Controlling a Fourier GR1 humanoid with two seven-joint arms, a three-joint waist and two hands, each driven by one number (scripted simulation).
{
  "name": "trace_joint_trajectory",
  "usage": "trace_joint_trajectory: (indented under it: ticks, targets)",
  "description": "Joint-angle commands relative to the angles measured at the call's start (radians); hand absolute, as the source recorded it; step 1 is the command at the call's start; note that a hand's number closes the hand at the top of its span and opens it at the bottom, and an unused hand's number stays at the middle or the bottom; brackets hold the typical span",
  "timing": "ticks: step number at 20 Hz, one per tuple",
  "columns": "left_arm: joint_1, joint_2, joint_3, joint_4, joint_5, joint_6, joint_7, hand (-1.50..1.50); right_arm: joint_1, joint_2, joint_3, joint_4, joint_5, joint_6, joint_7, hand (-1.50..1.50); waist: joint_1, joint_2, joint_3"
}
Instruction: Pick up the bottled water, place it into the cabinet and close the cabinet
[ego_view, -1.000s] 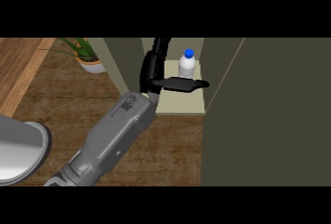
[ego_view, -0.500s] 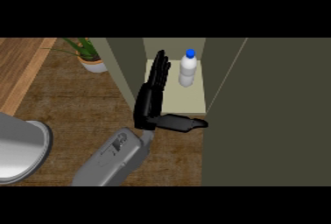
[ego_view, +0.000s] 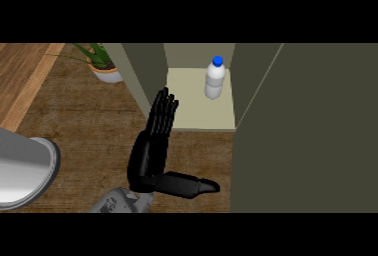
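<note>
**Bottle stands in the cabinet, hand open in front**

Nearest, at the lower edge of the head view, a short piece of grey forearm (ego_view: 122, 202) comes in left of centre. It carries the one hand (ego_view: 151, 155) in view. Which arm it belongs to cannot be told from this view alone, since it rises near the middle of the frame. The fingers (ego_view: 162, 112) are straight and held together, pointing away toward the cabinet, and the thumb (ego_view: 188, 185) sticks out to the right, low in the frame. The hand holds nothing; it is flat and open, apart from the bottle.

At the left edge, a rounded grey shape (ego_view: 22, 170) cuts into the view, lying over the dark wooden counter (ego_view: 81, 125). A lighter wood strip (ego_view: 22, 80) runs along the far left.

Beyond the fingertips is the cabinet (ego_view: 148, 75), its olive side wall just beside the fingers. Its door (ego_view: 310, 130) is open and fills the right side of the view as a broad dark panel. Between wall and door lies the pale shelf (ego_view: 203, 112).

The bottle (ego_view: 215, 80) stands upright on that shelf, toward the back, white with a blue cap (ego_view: 217, 61). It sits up and to the right of the fingertips, not touched by them.

Farther back, left of the cabinet wall, a plant (ego_view: 100, 62) sits in a light pot.
</note>
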Motion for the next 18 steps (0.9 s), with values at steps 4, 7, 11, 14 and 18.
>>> trace_joint_trajectory:
  ticks: [4, 7, 11, 14, 18]
  targets:
    - [0.221, 0.133, -0.011, -0.196, 0.005, -0.043, -0.037, -1.50, 0.016, -0.073, 0.074, -0.188, 0.073, 0.046, 0.097, 1.50, -0.003, 0.001, -0.001]
    - [0.265, 0.127, -0.019, -0.229, -0.012, -0.026, -0.064, -1.50, 0.015, -0.042, 0.206, -0.229, 0.144, 0.020, 0.155, 1.50, -0.010, 0.001, -0.001]
    - [0.313, 0.163, -0.004, -0.287, -0.013, -0.018, -0.054, -1.50, -0.042, -0.023, 0.338, -0.213, 0.205, -0.002, 0.204, 1.50, -0.008, 0.000, -0.001]
    - [0.355, 0.233, 0.055, -0.325, 0.040, -0.093, -0.066, -1.50, -0.080, -0.027, 0.388, -0.221, 0.228, -0.009, 0.226, 1.50, -0.003, 0.000, -0.003]
    - [0.419, 0.251, 0.055, -0.356, 0.034, -0.089, -0.083, -1.50, -0.090, 0.003, 0.497, -0.251, 0.284, -0.062, 0.282, 1.50, -0.009, -0.003, -0.004]
